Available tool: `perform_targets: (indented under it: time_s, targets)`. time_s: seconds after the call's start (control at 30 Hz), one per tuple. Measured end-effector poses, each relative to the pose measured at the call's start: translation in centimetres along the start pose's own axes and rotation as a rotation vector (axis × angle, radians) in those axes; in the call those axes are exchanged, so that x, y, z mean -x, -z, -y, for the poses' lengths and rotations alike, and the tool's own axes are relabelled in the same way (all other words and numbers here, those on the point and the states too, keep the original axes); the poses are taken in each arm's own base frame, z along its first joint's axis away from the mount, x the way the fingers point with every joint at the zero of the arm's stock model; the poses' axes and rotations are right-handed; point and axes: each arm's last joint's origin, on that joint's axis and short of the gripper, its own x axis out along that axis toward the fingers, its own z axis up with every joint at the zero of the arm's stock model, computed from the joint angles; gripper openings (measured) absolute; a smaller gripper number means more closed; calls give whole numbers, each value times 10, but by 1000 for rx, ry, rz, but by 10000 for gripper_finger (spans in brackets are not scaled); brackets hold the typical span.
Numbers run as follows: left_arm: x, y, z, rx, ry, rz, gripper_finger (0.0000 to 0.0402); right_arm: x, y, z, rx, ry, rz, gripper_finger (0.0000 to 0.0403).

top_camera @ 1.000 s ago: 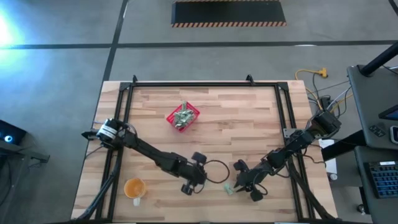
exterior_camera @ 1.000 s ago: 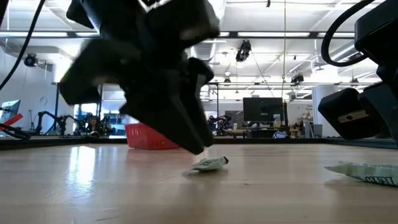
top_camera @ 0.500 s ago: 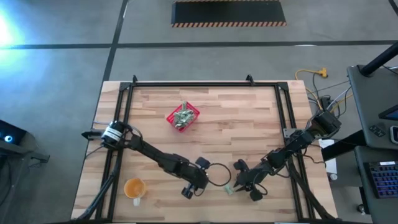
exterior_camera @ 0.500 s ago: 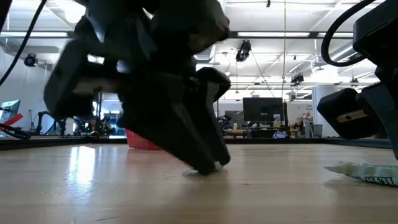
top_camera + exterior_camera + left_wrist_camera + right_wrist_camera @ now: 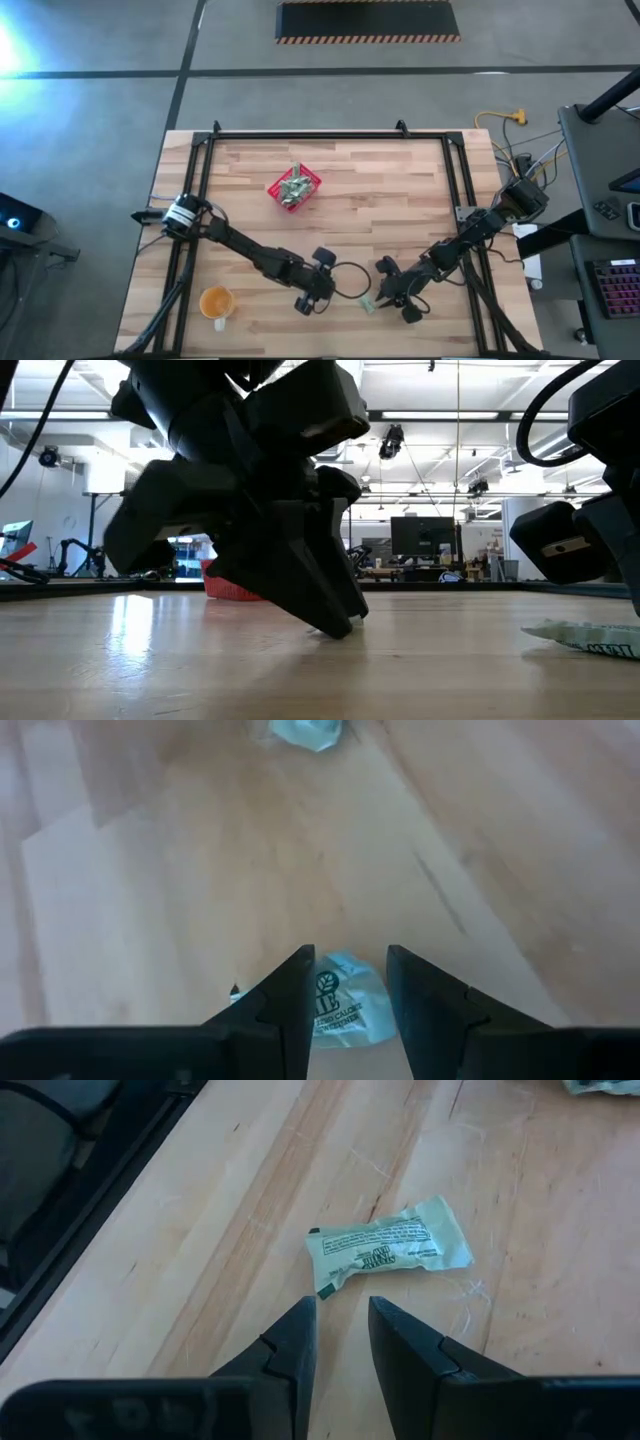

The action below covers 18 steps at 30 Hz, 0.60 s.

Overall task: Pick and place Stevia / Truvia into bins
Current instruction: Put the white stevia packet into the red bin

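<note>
A pale green Stevia packet (image 5: 342, 1008) lies flat on the wooden table. My left gripper (image 5: 350, 955) is open and low over it, one finger on each side of its middle; in the low view the fingertips (image 5: 338, 624) hide it. A second packet (image 5: 390, 1245) lies flat just ahead of my open right gripper (image 5: 342, 1302), and it also shows in the high view (image 5: 367, 303) and the low view (image 5: 585, 636). The red basket (image 5: 273, 186), with several packets inside, stands far off toward the table's far side. My left gripper comes down slanting at the packet's middle (image 5: 345, 982), which shows in the gap between its fingers. The packet lies flat on the table and reaches out past one finger. Whether the fingertips touch it, I cannot tell.
An orange cup (image 5: 216, 301) stands near the table's front left corner. A dark cable loops above the table between the two grippers (image 5: 350, 275). A black frame runs along the table's edges (image 5: 300, 137). Bare wood lies between the grippers and the basket.
My left gripper has sunk a little and edged toward the table's right, onto the packet, which showed beside its fingertips in the low view a second ago and is now hidden behind them. The packet has stayed on the table.
</note>
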Motion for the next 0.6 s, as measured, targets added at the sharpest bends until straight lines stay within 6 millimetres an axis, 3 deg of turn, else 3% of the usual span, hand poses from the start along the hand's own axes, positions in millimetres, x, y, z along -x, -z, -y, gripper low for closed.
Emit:
perform_targets:
  time_s: [0.2,0.5,0.6]
  targets:
    - [1,3,-1,3,-34,-37,98,0,-1,0,0,-1,2,86]
    - [1,6,-3,21,-34,-64,10,0,0,0,0,0,0,86]
    - [1,7,-4,21,-55,-78,5,0,0,0,0,0,1,86]
